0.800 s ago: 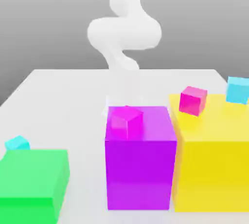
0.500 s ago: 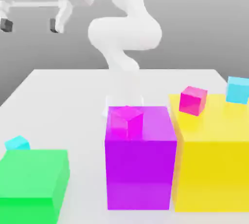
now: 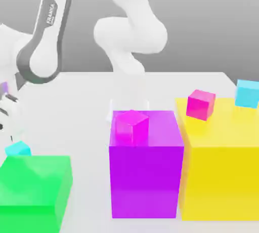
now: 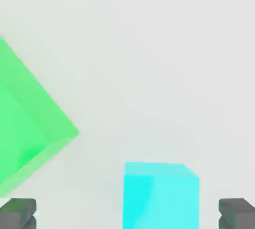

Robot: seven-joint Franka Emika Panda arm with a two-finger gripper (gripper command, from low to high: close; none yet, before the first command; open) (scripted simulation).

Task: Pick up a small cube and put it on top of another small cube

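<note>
A small cyan cube (image 3: 18, 149) rests on the white table (image 3: 81, 100), just behind the big green block (image 3: 33, 189) at the exterior view's left. A second small cyan cube (image 3: 248, 93) sits on top of the big yellow block (image 3: 222, 176) at the exterior view's right. My arm (image 3: 45, 34) reaches down at the exterior view's left, and its hand hangs just above the first cyan cube. In the hand view my gripper (image 4: 127, 215) is open. That cyan cube (image 4: 160, 193) lies between the two dark fingertips (image 4: 18, 213), touching neither.
A big purple block (image 3: 145, 171) stands in the middle with a small magenta cube (image 3: 131, 125) on top. Another small magenta cube (image 3: 201, 104) sits on the yellow block. The green block's corner (image 4: 30, 123) lies close beside the gripper.
The hand has dropped from high at the exterior view's upper left to just above the cyan cube by the green block. No cube has moved.
</note>
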